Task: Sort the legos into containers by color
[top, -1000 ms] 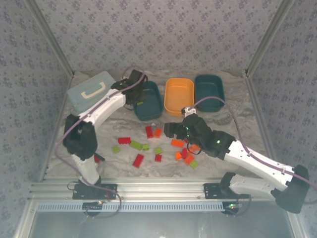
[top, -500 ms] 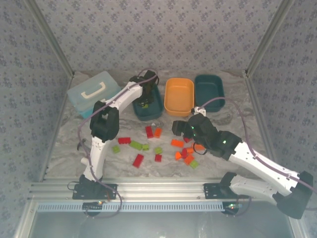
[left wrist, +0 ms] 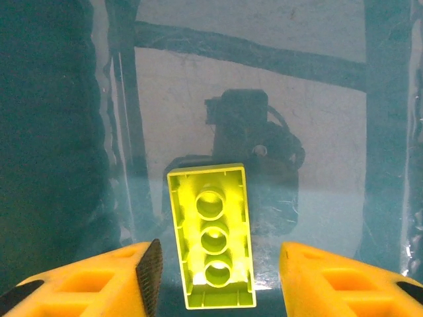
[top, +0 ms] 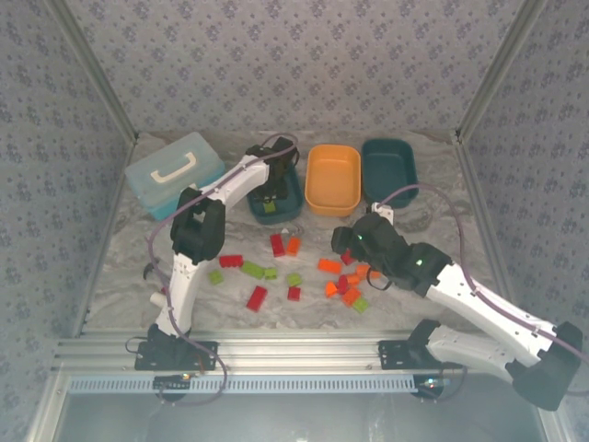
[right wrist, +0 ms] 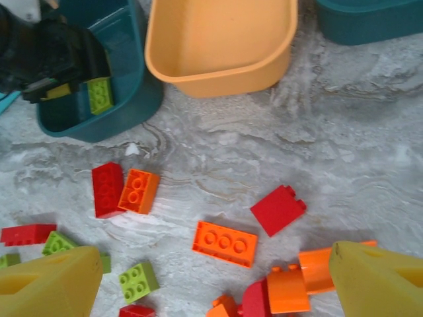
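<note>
Lego [left wrist: 211, 244]: lime green, underside showing three round tubes.

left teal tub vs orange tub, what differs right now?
Colour: the left teal tub is dark teal, the orange tub orange. Contents: the left teal tub holds a lime brick; the orange tub holds none. Both are shallow, rounded, like-sized, side by side.
</note>
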Available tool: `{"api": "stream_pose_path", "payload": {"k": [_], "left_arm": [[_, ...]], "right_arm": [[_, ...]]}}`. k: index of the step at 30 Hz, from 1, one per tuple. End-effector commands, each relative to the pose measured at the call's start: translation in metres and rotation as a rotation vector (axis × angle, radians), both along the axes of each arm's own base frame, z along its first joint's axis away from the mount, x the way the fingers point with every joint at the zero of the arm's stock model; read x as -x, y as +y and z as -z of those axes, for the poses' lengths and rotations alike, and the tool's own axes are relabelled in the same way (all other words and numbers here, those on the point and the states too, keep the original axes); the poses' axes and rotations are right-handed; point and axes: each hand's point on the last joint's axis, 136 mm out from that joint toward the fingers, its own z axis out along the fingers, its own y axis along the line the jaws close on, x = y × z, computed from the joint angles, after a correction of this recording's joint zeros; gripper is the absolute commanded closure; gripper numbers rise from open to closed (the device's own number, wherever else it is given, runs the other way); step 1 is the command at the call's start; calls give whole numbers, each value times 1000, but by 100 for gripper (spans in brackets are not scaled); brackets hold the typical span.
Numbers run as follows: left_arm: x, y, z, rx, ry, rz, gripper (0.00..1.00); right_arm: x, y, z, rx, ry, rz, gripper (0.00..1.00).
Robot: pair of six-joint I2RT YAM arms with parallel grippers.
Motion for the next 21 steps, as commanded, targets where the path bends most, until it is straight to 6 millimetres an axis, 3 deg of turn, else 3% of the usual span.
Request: {"api": "stream_pose_path", "payload": {"k": [1,7,9,13,16,21], "left_arm": [[0,3,-33,-3,-60,-2,45],[4,-1,-114,77,-222,3,31],[13,-1,-147,125,-287,6,26],[45,5,-187,228,-373,26,9],[77,10,-200,305,-404,67,8],[133,26,-186,420,-367,79,7]], "right_arm": [[3,-22,8,68,36,50,9],[0,-32,15,172,110,-1,7],[-2,-35,21,217,154,-15,5],[-5,-37,36,271,225,-6,7],[-8,-32,46,265,237,-22,9],[-14,-36,63,261,285,1,14]]}}
